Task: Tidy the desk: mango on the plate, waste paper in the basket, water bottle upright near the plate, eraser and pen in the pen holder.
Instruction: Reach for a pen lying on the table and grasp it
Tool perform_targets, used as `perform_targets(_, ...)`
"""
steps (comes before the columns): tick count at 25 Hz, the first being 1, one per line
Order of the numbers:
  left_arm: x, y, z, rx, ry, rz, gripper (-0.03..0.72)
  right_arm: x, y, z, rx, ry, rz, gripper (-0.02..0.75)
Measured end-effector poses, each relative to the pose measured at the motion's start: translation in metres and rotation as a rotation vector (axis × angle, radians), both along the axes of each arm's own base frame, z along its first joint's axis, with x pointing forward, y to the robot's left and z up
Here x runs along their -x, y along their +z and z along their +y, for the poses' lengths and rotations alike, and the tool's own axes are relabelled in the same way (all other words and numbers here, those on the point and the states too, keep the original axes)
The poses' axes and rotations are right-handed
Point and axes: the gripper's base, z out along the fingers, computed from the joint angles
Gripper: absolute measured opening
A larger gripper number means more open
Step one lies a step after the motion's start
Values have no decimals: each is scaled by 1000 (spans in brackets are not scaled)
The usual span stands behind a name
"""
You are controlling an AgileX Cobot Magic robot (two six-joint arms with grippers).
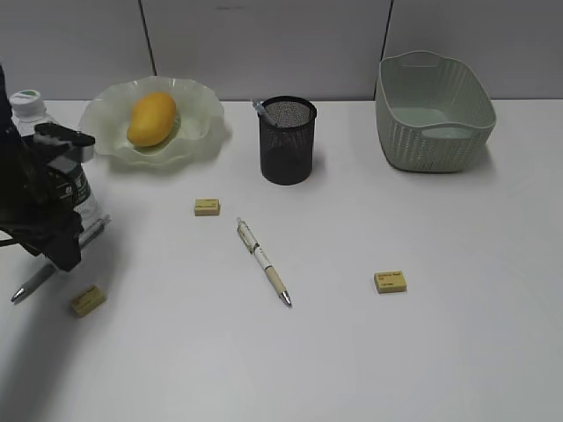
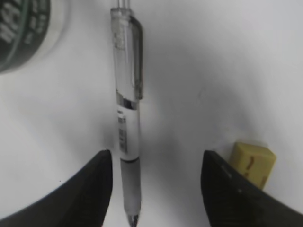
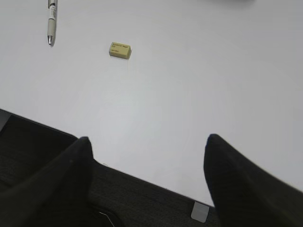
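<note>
- The left arm [image 1: 40, 198] is being seen at the nine o'clock edge of the exterior view, angled downward with its wrist bent toward six o'clock.
- The left gripper [image 2: 156, 189] is being held with its jaws parted, one dark finger [image 2: 83, 194] at seven o'clock and the other at five o'clock of the wrist view.
- The right gripper [image 3: 147, 184] is being held wide apart too, its fingers [image 3: 57, 184] pointing toward twelve o'clock.

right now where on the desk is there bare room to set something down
The front of the desk is bare below the white pen and right eraser; so is the stretch between pen holder and basket. The left edge is crowded: left gripper, clear pen, eraser, water bottle.
</note>
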Motion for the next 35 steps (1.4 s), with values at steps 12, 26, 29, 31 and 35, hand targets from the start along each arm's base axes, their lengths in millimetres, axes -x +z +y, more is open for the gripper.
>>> perform_targets(12,-18,-30,-2,-21,-23,51,442,0,0,0,0,0,-1,569)
perform_targets(26,-21,-30,-6,-30,-46,24,105,0,0,0,0,0,0,569)
perform_targets(29,-21,-30,-8,-30,-48,23,105,0,0,0,0,0,0,569)
perform_targets(31,-21,-30,-8,-29,-37,22,105,0,0,0,0,0,0,569)
perform_targets(35,-20,-30,-9,-15,-17,25,104,0,0,0,0,0,0,569)
